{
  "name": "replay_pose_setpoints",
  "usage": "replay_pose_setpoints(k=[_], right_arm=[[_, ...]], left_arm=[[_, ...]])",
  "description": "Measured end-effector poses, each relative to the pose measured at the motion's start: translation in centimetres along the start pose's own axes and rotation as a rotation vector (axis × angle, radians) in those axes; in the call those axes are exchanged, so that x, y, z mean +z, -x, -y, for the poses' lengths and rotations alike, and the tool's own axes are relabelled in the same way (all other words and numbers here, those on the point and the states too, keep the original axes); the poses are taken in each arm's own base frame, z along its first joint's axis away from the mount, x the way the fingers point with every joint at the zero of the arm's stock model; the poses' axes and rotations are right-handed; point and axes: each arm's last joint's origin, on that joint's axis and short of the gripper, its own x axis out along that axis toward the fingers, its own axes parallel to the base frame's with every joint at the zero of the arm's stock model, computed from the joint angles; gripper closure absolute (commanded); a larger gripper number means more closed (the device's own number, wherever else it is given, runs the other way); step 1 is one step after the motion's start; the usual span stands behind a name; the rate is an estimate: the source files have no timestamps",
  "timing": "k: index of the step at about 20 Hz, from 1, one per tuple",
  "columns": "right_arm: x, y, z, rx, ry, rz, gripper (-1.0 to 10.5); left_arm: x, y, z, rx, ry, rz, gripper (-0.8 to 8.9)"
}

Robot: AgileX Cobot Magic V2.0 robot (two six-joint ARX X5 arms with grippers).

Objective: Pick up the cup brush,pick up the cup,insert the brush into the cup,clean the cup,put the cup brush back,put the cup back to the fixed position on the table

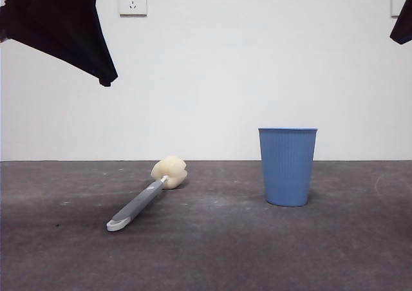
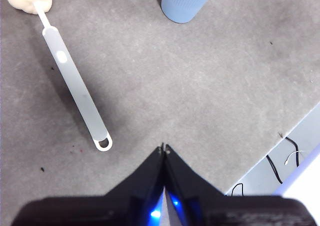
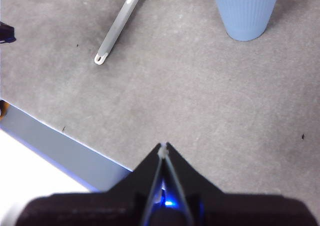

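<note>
The cup brush (image 1: 145,201) lies flat on the table (image 1: 212,252) at left of centre, its cream sponge head (image 1: 170,172) toward the back and its white-tipped grey handle toward the front. The blue ribbed cup (image 1: 287,166) stands upright to its right. In the left wrist view the brush (image 2: 75,86) and the cup's base (image 2: 185,3) lie ahead of my left gripper (image 2: 164,148), which is shut and empty above the table. My right gripper (image 3: 163,146) is shut and empty, with the cup (image 3: 245,11) and the brush handle (image 3: 117,28) ahead of it.
A white wall with two sockets (image 1: 132,0) stands behind the table. The left arm shows as a dark shape (image 1: 58,20) at top left, the right arm as a black tip (image 1: 403,20) at top right. The table's edge (image 3: 65,146) and cables (image 2: 280,161) show in the wrist views.
</note>
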Motion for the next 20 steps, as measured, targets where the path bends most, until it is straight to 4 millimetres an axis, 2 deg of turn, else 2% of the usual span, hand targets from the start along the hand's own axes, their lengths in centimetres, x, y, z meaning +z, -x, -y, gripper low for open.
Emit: replay_pose_setpoints(k=[3, 5, 9, 11, 13, 15, 18, 20], right_arm=[[0.0, 0.0, 0.0, 0.000, 0.000, 0.000, 9.5], [0.0, 0.0, 0.0, 0.000, 0.000, 0.000, 9.5], [0.0, 0.0, 0.0, 0.000, 0.000, 0.000, 9.5], [0.0, 0.0, 0.0, 0.000, 0.000, 0.000, 9.5], [0.0, 0.0, 0.0, -0.001, 0.000, 0.001, 9.5], [0.0, 0.0, 0.0, -0.001, 0.000, 0.000, 9.5], [0.0, 0.0, 0.0, -0.001, 0.000, 0.001, 9.5], [0.0, 0.0, 0.0, -0.001, 0.000, 0.001, 9.5]], left_arm=[[0.1, 0.1, 0.0, 0.020, -0.006, 0.018, 8.17], [0.6, 1.3, -0.5, 0.107, -0.039, 0.125, 8.17], [3.2, 7.0, -2.5, 0.246, -0.079, 0.606, 8.17], [3.0, 10.2, -3.8, 0.345, -0.071, 0.808, 8.17], [1.3, 12.3, -5.1, 0.462, -0.041, 0.910, 8.17], [-1.3, 12.6, -6.1, 0.560, -0.011, 0.955, 8.17], [-5.6, 11.3, -7.3, 0.666, 0.022, 0.996, 8.17], [-8.4, 9.2, -8.1, 0.694, 0.041, 0.972, 8.17]])
